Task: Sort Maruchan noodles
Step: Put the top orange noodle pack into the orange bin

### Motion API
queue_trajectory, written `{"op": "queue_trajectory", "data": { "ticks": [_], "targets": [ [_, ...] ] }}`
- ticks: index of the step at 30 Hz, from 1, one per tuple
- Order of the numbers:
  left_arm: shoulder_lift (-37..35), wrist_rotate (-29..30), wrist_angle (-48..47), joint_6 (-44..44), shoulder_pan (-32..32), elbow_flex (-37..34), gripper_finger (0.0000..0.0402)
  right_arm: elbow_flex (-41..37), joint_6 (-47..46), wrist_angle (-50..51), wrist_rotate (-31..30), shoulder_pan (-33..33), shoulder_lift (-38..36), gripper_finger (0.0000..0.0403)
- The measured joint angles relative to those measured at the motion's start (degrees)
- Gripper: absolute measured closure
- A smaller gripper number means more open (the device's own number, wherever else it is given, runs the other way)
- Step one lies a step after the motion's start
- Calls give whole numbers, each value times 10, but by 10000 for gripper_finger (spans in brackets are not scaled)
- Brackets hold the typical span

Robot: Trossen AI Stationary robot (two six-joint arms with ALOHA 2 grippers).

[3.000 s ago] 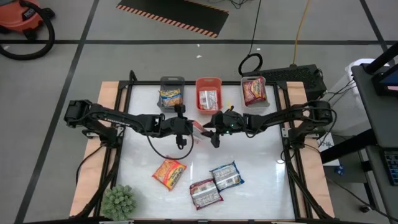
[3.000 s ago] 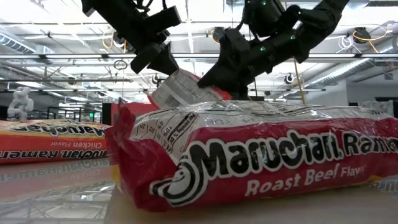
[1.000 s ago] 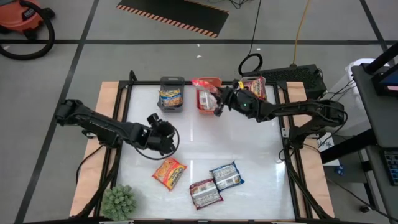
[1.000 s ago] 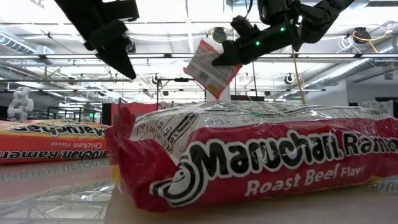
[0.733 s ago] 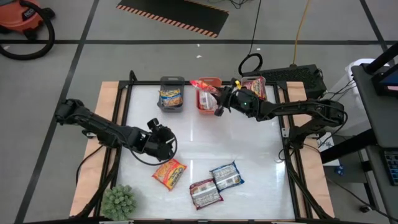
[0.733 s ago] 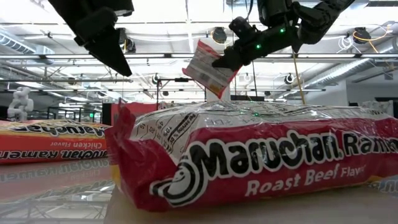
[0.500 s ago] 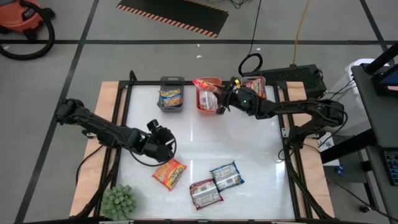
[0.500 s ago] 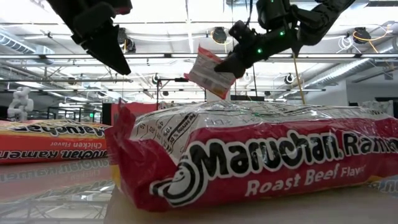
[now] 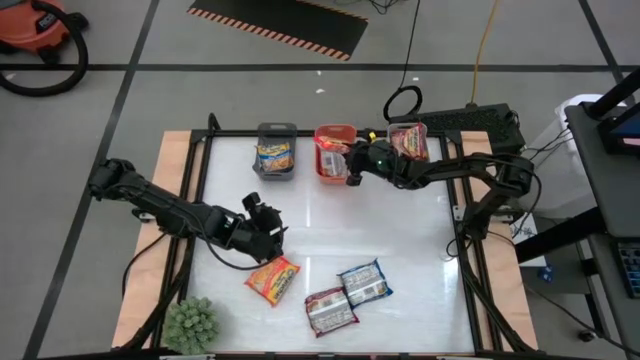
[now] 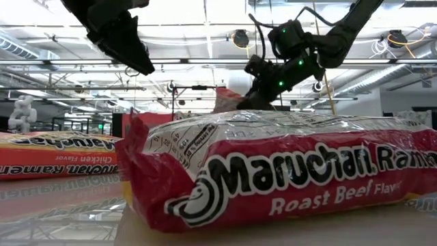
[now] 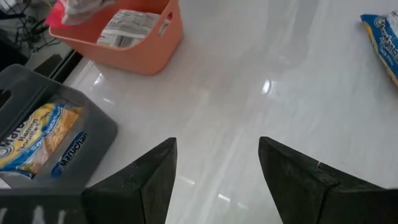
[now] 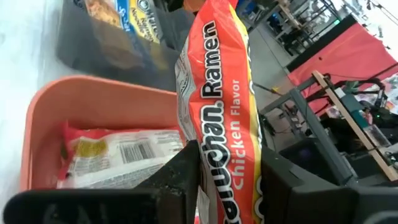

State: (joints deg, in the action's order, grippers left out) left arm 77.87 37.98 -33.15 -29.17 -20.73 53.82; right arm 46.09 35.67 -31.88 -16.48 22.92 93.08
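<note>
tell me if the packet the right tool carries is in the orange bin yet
Not yet released: the red crinkly plastic ramen packet stands on edge over the orange plastic bin, pinched by the right tool.

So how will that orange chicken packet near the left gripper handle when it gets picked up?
The orange packet lies flat on the glossy table, so it may slide. Its crinkly wrapper probably flexes, and it is likely light. The left gripper is open.

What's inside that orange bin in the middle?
The orange bin holds one red packet lying flat, barcode up. The right gripper holds a second packet upright over it. Anything beneath the flat packet is hidden.
</note>
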Motion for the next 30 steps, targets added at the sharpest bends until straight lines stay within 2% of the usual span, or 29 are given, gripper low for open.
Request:
{"op": "queue_trajectory", "data": {
  "ticks": [9,23,30],
  "targets": [
    [0,0,-1,25,1,0,169,0,11,-18,1,3,35,291],
    [0,0,-8,45,1,0,169,0,-49,29,2,-2,30,247],
    [0,0,-14,46,1,0,169,0,-50,26,2,-11,30,241]
  ]
}}
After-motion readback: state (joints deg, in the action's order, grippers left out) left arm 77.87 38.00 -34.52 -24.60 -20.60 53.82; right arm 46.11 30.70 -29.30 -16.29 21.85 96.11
